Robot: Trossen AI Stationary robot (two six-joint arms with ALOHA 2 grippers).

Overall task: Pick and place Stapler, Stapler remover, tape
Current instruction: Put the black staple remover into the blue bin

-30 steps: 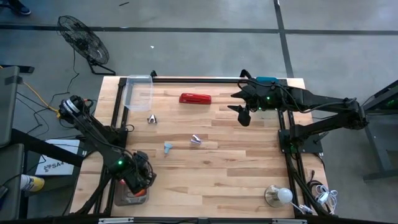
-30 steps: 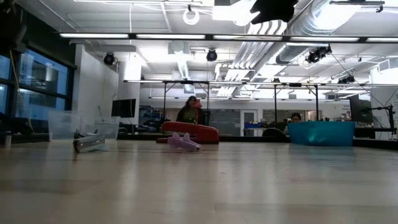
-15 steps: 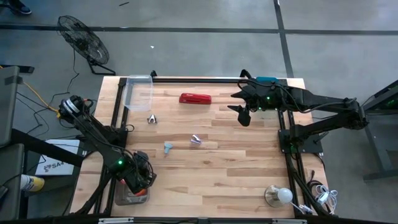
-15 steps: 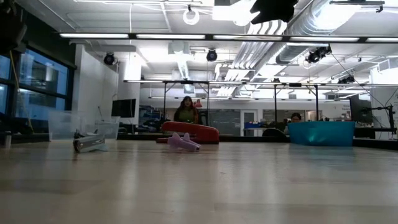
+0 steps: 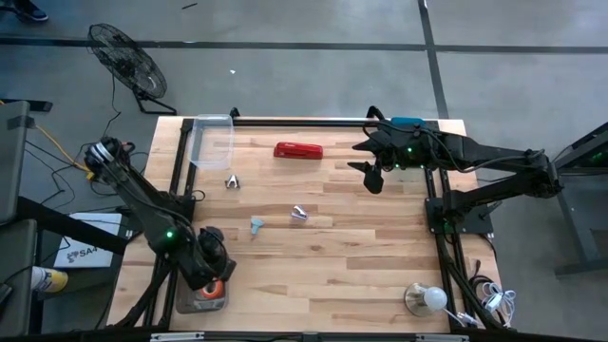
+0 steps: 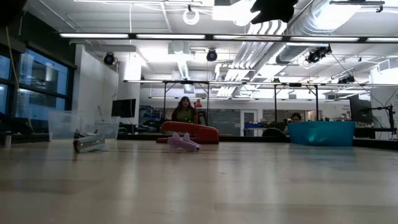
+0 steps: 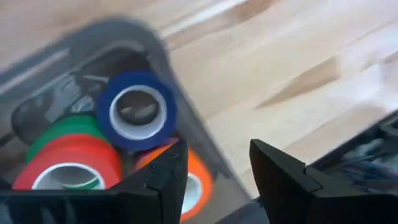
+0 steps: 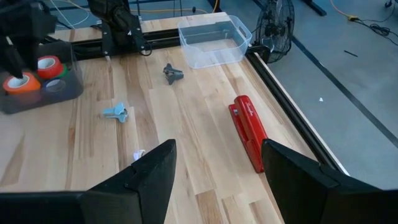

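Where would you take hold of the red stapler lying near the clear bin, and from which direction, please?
Probably from straight above, jaws closing across its narrow width near mid-length. The stapler lies flat and alone on the table, long axis along the far edge, so its long sides are free. The right gripper, open, hovers nearest.

Open-plan lab, exposed ducts (image 6: 323, 25), workstations

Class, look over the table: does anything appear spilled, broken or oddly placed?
Nothing stands out. The stapler lies flat near the clear bin, three small claw-shaped pieces sit scattered mid-table, and the tape rolls sit in their grey tray.
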